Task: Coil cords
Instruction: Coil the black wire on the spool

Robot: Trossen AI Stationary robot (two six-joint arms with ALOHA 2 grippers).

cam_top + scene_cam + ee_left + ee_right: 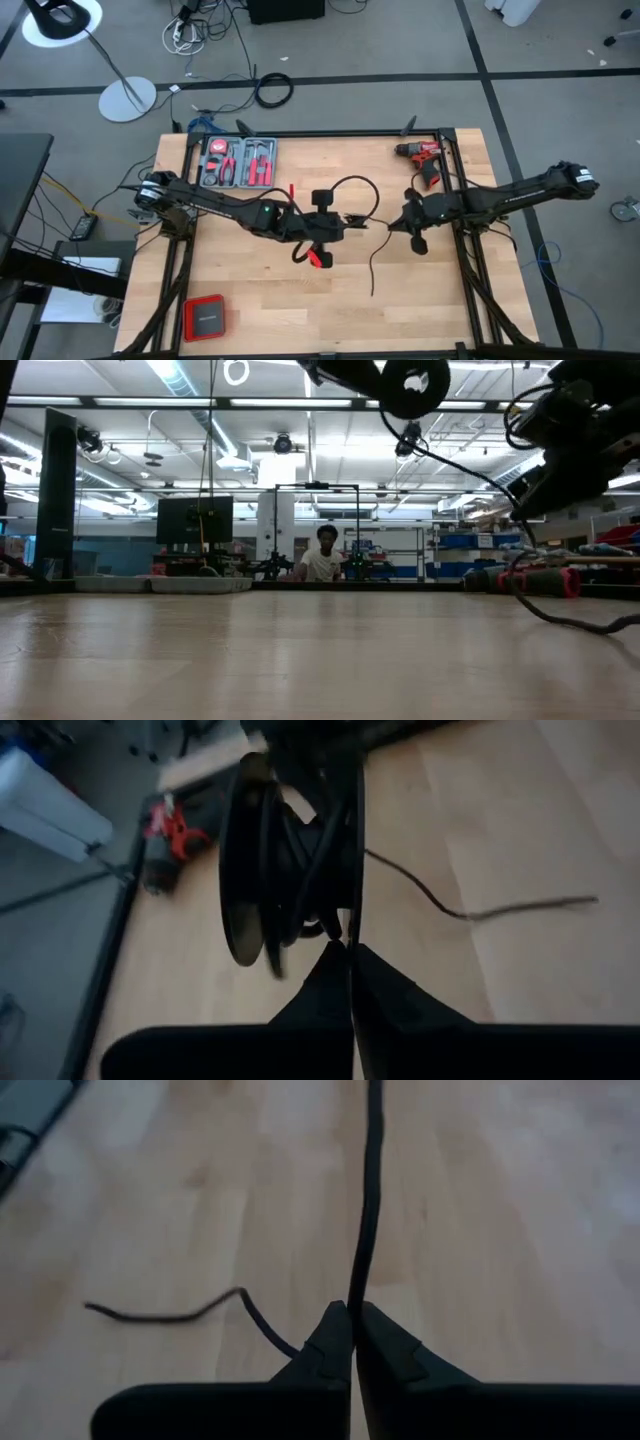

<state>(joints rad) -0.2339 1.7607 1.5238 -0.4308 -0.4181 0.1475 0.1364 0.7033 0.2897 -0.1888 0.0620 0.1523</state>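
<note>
Your left end effector is on the spool and your right one is on the cord point(352, 190) right now, near the middle of the table point(420, 300), so you are mid-task rather than near the end. Your left end effector point(350, 942) is pinched shut, and in its wrist view a dark spool point(285, 870) with a few turns of cord on it sits right in front of the fingertips; the grip looks to be on the rim of the spool, though you cannot tell the exact contact. Your right end effector point(352, 1312) is clamped shut on the cord, which runs straight away from its fingertips across the wood.

From above, the cord runs almost straight between the two arms, then a free tail point(376, 262) drops from the right end effector toward the near edge of the table and lies loose on the wood. That tail also shows in the low view, trailing along the surface at the right.

Judging from this, some winding is done, but the short stretch between the arms and the whole tail are not yet gathered. What remains for you is to feed that slack around and tuck the end. The red drill point(424, 158) by the far right corner, the tool tray point(238, 163) at the far left and the red case point(204, 318) near the left front corner sit well apart from the work.
</note>
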